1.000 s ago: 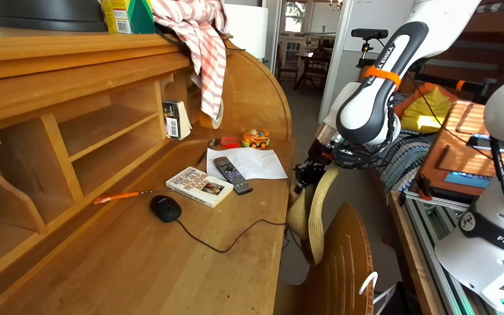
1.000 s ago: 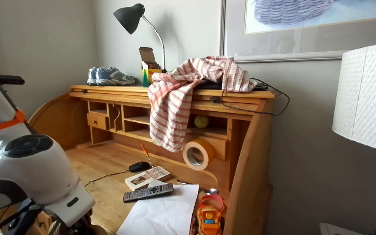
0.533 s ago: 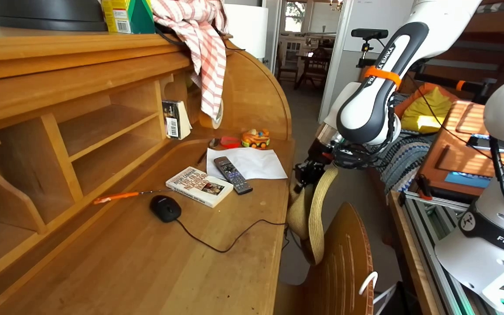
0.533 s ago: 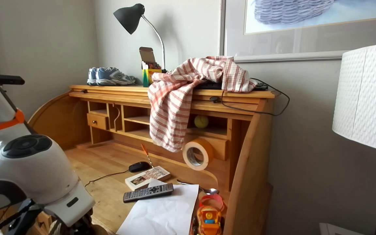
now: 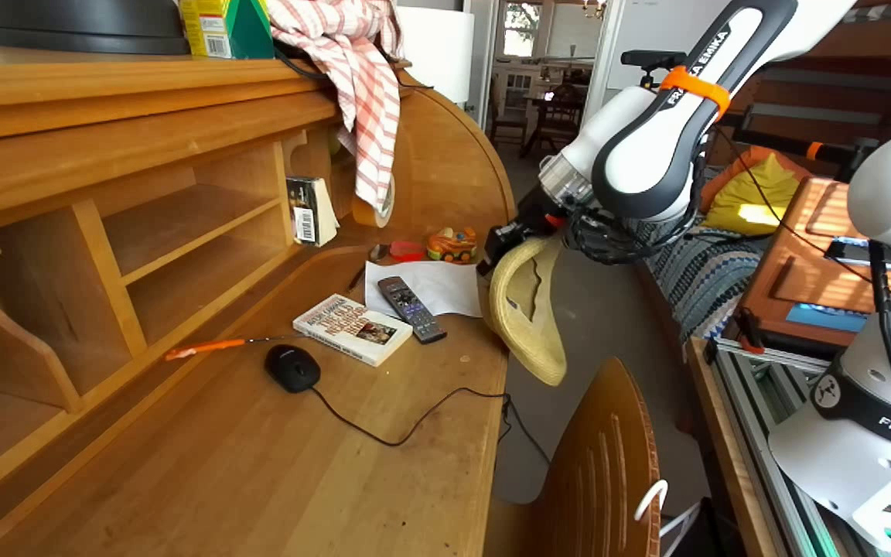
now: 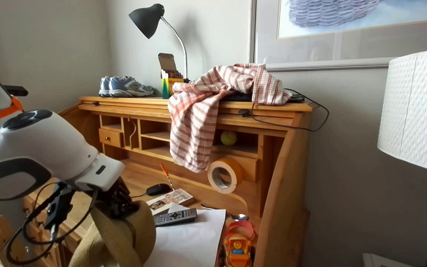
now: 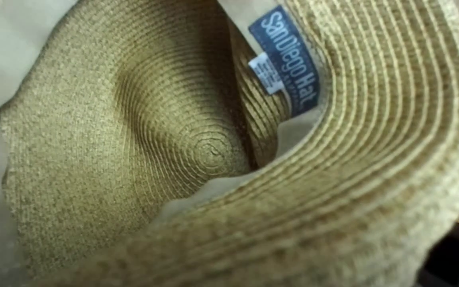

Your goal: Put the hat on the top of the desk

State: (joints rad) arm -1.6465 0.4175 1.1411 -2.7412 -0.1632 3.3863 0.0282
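Wrist view is filled almost wholly by the hat (image 7: 213,139), seen through its open underside: stitched straw rings spiral down to the crown's tip, the wide brim sweeps across the foreground, and a blue label (image 7: 289,59) reading "San Diego Hat" sits on the inner band, beside a small white tag (image 7: 267,73). In both exterior views the hat hangs tilted from the black gripper (image 5: 488,261), whose jaws grasp the straw; the exact spot of the pinch is hidden. It is at the front edge of the desk (image 5: 298,472), near the paper (image 5: 453,286) and lower than the raised back section; whether it brushes the wood I cannot tell.

Partly on the paper lies a remote (image 5: 412,310), with a paperback (image 5: 353,329) just beside it, then a black mouse (image 5: 292,369) and an orange-handled tool (image 5: 209,349). A toy car (image 5: 452,245) stands near the curved side panel. Along the desk's top, in an exterior view, are running shoes (image 6: 122,87), a crayon box (image 6: 172,85), a lamp (image 6: 148,20) and the checked cloth (image 6: 195,133), which drapes down over the cubbyholes. A wooden chair (image 5: 608,456) stands at the desk's front.
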